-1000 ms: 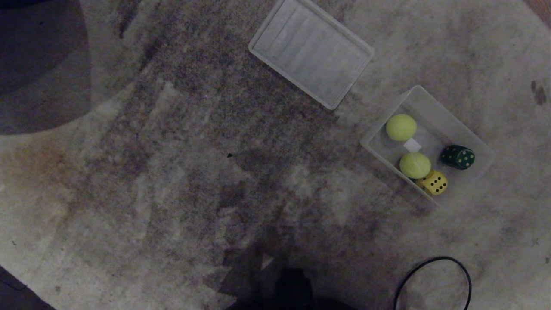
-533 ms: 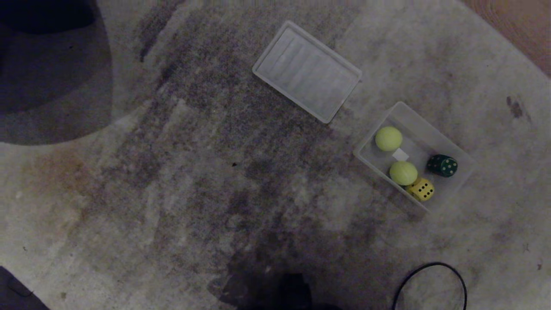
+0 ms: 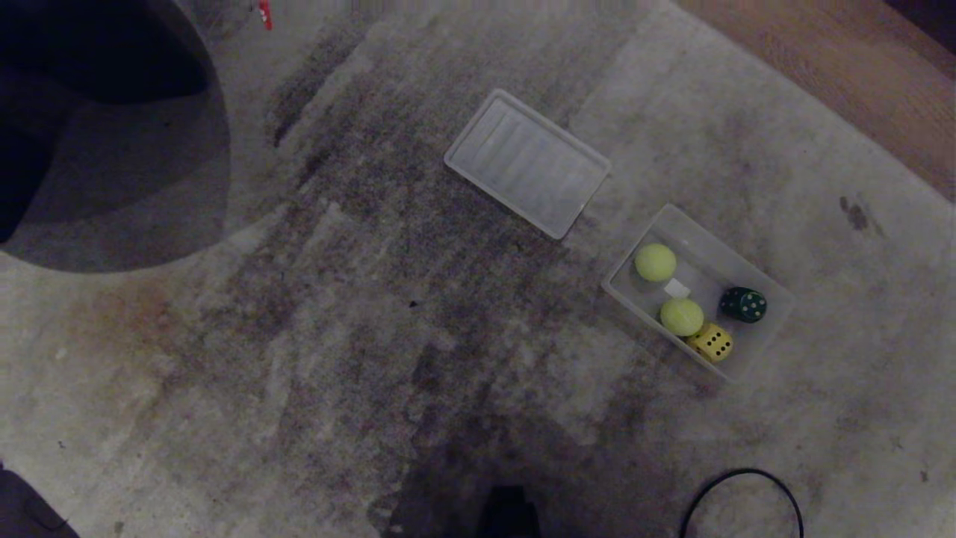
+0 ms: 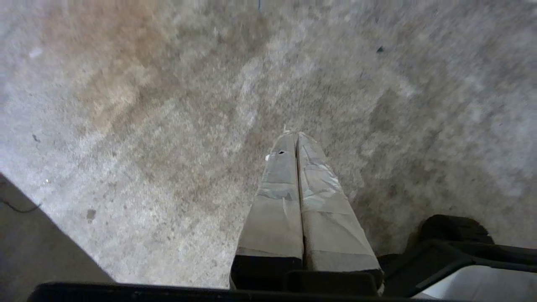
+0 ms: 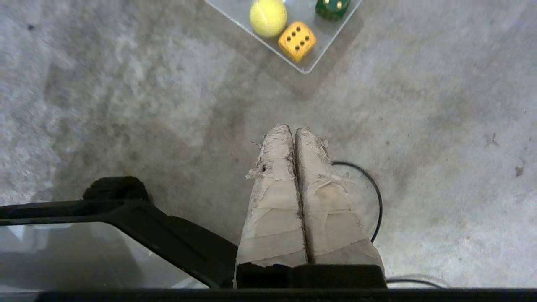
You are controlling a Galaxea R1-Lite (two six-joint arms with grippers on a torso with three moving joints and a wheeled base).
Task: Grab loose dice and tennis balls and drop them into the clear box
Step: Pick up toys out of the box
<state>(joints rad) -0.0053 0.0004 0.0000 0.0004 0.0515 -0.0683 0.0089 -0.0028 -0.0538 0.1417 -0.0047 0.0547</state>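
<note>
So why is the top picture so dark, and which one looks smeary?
Head view: dim all over, with a big dark shadow at upper left on the carpet. Left wrist view: brighter, but the carpet is smeared with blur. Right wrist view: brightest and sharp, so the pips on the yellow die in the box are easy to count.

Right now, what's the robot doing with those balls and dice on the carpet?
Nothing is being handled at this moment. The clear box sits on the carpet holding two tennis balls, a yellow die and a dark green die. Its flat lid lies apart, beside it. The left claw and right claw are both shut and empty, hanging over bare carpet. No red or wooden die is in sight.
</note>
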